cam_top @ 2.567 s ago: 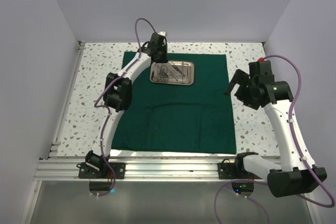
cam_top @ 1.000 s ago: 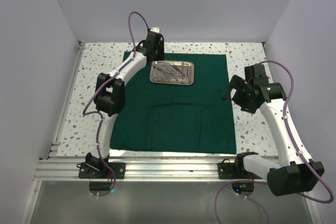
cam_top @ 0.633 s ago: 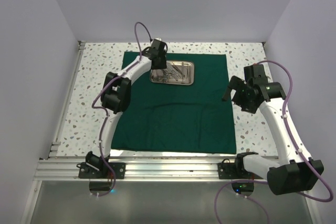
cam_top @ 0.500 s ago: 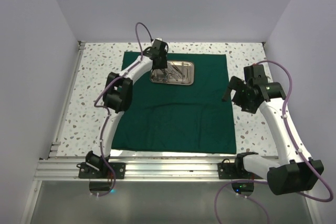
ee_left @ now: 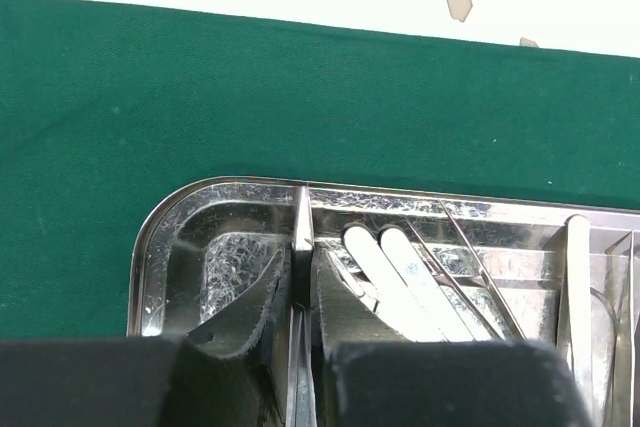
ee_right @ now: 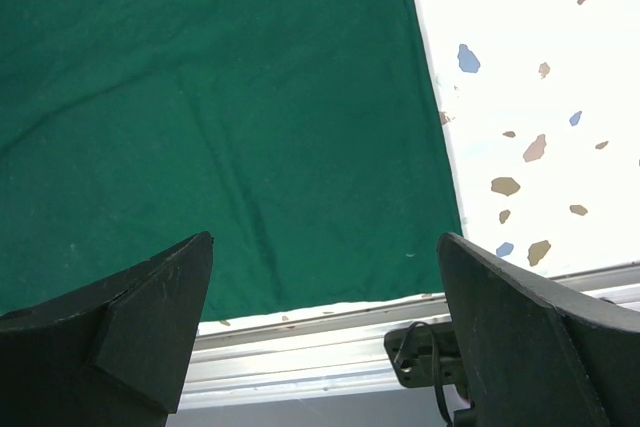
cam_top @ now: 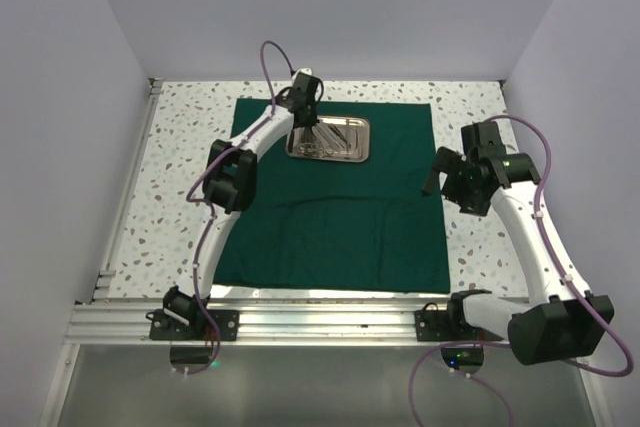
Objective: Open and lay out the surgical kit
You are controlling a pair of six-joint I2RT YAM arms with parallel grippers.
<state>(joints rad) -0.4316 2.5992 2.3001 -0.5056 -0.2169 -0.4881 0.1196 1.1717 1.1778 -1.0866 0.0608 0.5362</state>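
The dark green cloth (cam_top: 340,207) lies spread flat on the table. The shiny steel tray (cam_top: 345,152) sits on its far part, holding several slim silver instruments (ee_left: 400,267). My left gripper (cam_top: 303,125) is down in the tray's left end. In the left wrist view the tray rim (ee_left: 180,207) curves ahead, and my left gripper (ee_left: 301,287) is shut on one thin flat silver instrument (ee_left: 301,232) that sticks out forward between the fingers (ee_left: 245,312). My right gripper (cam_top: 445,172) hovers open and empty over the cloth's right edge (ee_right: 200,97).
The speckled white table (ee_right: 530,67) shows to the right of the cloth. An aluminium rail (ee_right: 300,357) runs along the table's near edge, with an arm base and cable beside it. White walls close in the left, right and back.
My left gripper has swung from beside the tray's far-left corner into the tray's left end. The right arm has shifted only slightly.
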